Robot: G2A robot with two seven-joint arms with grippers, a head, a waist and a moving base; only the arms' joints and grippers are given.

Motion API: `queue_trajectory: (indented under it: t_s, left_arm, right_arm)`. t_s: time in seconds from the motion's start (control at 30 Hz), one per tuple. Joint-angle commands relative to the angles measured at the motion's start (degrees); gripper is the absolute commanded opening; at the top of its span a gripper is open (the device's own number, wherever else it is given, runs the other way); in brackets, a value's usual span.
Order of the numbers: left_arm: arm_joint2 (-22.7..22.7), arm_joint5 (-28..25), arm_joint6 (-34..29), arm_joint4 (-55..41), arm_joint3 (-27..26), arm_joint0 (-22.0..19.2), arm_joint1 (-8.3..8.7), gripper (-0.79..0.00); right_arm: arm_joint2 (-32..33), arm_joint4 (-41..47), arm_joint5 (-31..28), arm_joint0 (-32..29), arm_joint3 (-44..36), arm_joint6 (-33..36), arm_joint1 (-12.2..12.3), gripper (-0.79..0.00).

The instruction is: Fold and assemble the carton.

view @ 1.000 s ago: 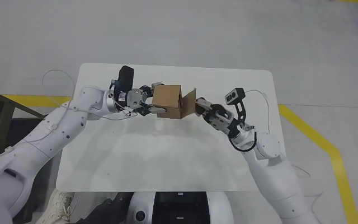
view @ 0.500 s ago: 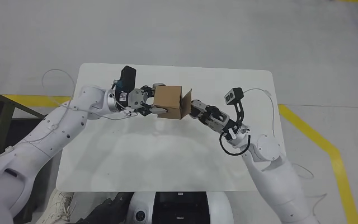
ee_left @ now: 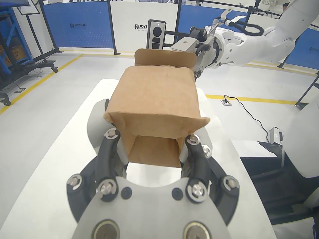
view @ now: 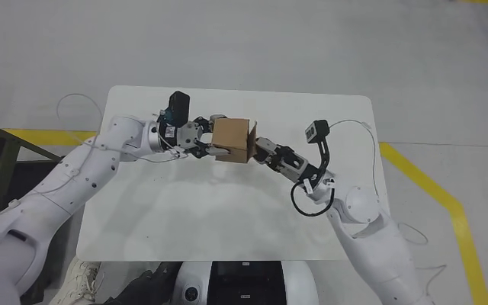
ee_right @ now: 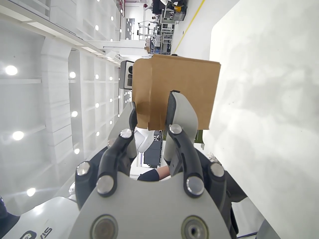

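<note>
Your left gripper (view: 204,139) clamped the open end of the cardboard carton (view: 231,139) over the white table (view: 229,221), while your right gripper (view: 259,146), fingers part-spread, pressed the far end flap (ee_left: 164,57) inward. Flap-closing looked underway; next, the flap likely needed tucking flush without crushing.

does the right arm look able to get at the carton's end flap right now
likely yes: the right gripper sits at that end of the carton, fingers against the flap, nothing between; the left gripper holds the opposite end
</note>
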Motion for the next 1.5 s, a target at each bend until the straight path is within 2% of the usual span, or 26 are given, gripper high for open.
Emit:
queue_trajectory:
  t_s: [0.0,0.37,0.8,0.9,1.0,1.2,1.33,1.47]
  left_arm:
    - [-0.38,0.0,-0.38,0.29,-0.05,0.24,-0.17,-0.785]
    - [-2.19,0.0,-1.22,0.79,-0.19,1.41,-0.66,-0.785]
    - [-3.59,0.0,-1.41,0.86,-0.33,2.44,-0.81,-0.785]
    - [-3.78,0.0,-1.47,0.9,-0.35,2.57,-0.81,-0.785]
    - [-3.87,0.0,-1.67,0.82,-0.32,2.69,-0.84,-0.785]
    - [-3.98,0.0,-1.95,0.66,-0.27,2.73,-0.94,-0.785]
    - [-4.06,0.0,-2.21,0.6,-0.04,2.72,-0.98,-0.785]
    - [-3.99,0.0,-2.45,0.41,0.04,2.71,-1.04,-0.785]
  right_arm:
    - [-0.25,-1.11,0.43,0.08,-0.14,-0.68,-0.01,-0.554]
    - [-0.8,-4.49,2.0,0.58,-0.46,-3.92,-0.14,-0.517]
    - [-0.7,-6.09,3.2,0.71,-0.27,-5.03,-0.17,-0.576]
    - [-0.57,-3.67,2.26,0.67,-0.36,-5.02,-0.31,-0.529]
    - [-0.25,-1.23,1.42,0.68,-0.14,-3.62,-0.35,-0.536]
    - [-1.35,-2.96,1.96,0.97,0.52,-2.49,-0.37,-0.529]
    - [-2.05,-5.04,2.14,1.04,0.45,-2.96,-0.39,-0.505]
    - [-2.03,-6.06,2.17,0.83,-0.61,-3.16,-0.34,-0.376]
